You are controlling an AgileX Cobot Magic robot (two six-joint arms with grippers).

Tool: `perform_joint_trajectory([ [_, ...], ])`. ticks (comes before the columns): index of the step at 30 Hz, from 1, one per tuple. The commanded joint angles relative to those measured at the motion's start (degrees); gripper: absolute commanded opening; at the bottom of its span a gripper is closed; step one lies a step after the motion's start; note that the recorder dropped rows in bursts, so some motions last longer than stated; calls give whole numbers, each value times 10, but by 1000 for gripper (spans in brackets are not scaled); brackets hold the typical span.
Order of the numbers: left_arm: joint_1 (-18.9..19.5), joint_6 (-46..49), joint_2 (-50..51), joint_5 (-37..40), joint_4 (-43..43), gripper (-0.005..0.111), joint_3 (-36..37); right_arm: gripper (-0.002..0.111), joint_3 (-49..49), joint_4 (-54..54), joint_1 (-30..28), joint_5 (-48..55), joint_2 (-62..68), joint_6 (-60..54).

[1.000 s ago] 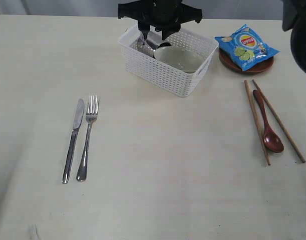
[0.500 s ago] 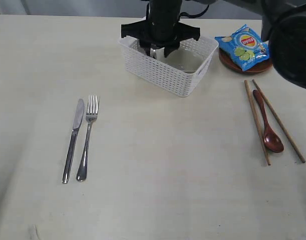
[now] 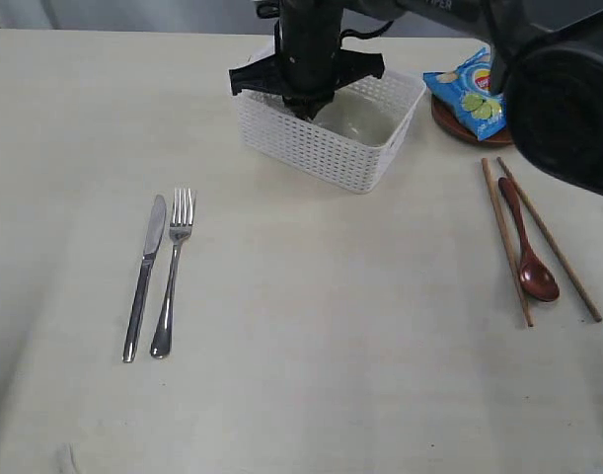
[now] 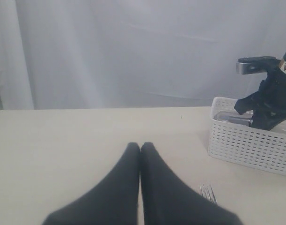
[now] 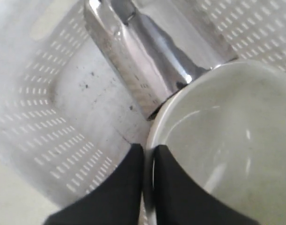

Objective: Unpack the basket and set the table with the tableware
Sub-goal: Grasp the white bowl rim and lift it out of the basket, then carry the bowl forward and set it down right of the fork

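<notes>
My right jaws pinch the left rim of the pale round bowl [image 5: 217, 150] in the white plastic basket [image 3: 321, 153]; it looks slippery and breakable.

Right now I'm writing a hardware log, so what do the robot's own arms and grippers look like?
Mostly matte black. The left gripper and the right gripper each end in two smooth fingers tapering to narrow tips. The right arm carries a flat black winged bracket above its gripper, a black cable, and white lettering too cut off to read.
</notes>
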Motion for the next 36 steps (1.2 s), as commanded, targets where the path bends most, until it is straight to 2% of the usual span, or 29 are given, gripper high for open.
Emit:
perform_joint_trajectory([
  [1,-1,1,-2,-5,-3,0,2,-1,-49,-27,13,33,-7,-16],
  [8,-1,1,-2,-5,-3,0,2,-1,-91,-30,16,86,-7,-31],
  [15,-1,1,-2,-5,-3,0,2,-1,-109,-48,17,86,-21,-59],
  [23,-1,1,-2,-5,-3,0,2,-1,-109,-63,46,86,-83,-92],
  [27,-1,1,-2,-5,-3,0,2,-1,-107,-37,63,86,-106,-111],
  [31,-1,1,-2,-5,-3,0,2,-1,-64,1,68,86,-133,-124],
  [36,-1,1,-2,-5,-3,0,2,-1,51,1,68,86,-184,-135],
])
